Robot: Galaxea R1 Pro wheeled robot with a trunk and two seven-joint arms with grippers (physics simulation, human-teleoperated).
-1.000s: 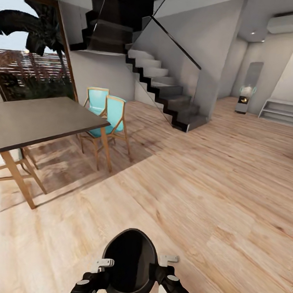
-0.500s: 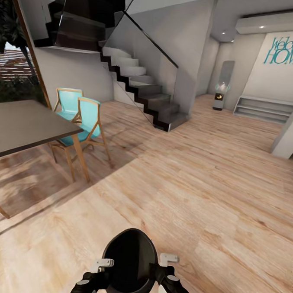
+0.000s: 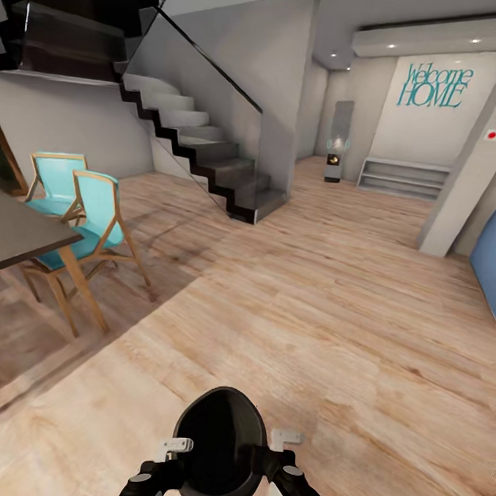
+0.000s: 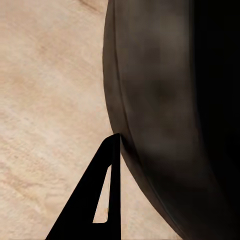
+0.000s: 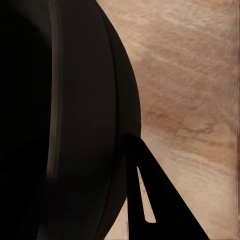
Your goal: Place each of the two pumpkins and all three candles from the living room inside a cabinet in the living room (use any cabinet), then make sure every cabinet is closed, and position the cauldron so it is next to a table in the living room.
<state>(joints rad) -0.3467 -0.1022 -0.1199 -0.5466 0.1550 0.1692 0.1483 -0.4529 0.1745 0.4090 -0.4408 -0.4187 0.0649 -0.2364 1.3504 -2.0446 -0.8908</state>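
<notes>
At the bottom centre of the head view, the black cauldron (image 3: 220, 443) sits between the left end effector (image 3: 175, 445) and right end effector (image 3: 286, 437), each pressed against its wall. Wrist views show one dark finger (image 4: 102, 192) touching the curved side above the wooden floor (image 3: 332, 312); whether either pinches, I cannot tell.

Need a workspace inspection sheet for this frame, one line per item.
Surface: light wood floor, bare ahead of the robot.
Job's things: black cauldron held between both arms at the head view's bottom; pumpkins, candles, cabinet nothing seen.
Clutter: nothing seen.
Grippers: left gripper and right gripper sit against the cauldron's sides; open or shut cannot be told.
Cables: nothing seen.
Surroundings: dark-topped dining table, two teal chairs, staircase, "Welcome HOME" wall sign.
</notes>
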